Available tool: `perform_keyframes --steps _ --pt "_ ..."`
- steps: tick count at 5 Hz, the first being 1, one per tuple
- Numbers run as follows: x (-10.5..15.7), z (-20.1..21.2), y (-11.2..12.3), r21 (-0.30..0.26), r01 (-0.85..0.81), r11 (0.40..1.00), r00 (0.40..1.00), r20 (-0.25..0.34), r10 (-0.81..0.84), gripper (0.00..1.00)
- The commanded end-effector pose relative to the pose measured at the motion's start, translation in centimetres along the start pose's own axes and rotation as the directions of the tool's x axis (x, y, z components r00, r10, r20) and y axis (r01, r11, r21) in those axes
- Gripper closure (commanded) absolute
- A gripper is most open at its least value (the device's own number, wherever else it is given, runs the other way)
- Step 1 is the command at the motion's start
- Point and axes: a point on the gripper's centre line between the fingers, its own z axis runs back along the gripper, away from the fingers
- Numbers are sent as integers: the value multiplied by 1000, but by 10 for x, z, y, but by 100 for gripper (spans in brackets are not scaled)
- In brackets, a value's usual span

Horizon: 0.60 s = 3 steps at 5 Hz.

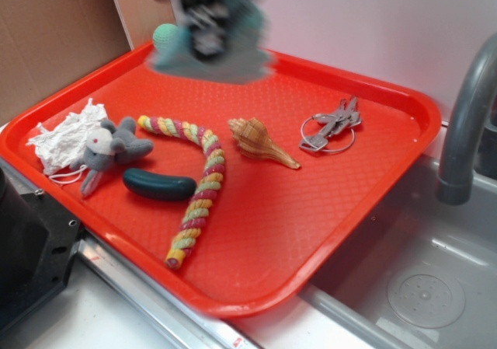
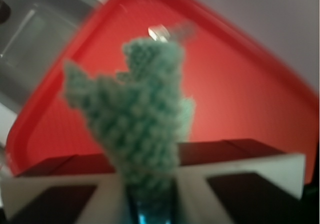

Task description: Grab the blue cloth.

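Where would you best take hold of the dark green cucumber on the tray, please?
Grip the cucumber across its middle, coming straight down from above: it lies flat, lengthwise left to right on the tray, its long sides free, though the striped rope touches its right end.

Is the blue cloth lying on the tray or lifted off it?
Lifted: the blue cloth hangs pinched in the gripper above the red tray.

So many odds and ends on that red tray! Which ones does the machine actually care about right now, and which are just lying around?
In use: blue cloth, pinched in the tool.

Lying about: striped rope, seashell, key ring, grey plush toy, dark green pickle, white fabric, red tray.
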Motion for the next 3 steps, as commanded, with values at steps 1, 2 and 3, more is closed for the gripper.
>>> perform_keyframes --steps 1,2,3 --pt "-22 64 54 83 -459 884 887 89 452 100" --pt "0 67 62 111 -427 897 902 126 413 100" --pt "10 64 59 149 -417 897 908 103 405 100"
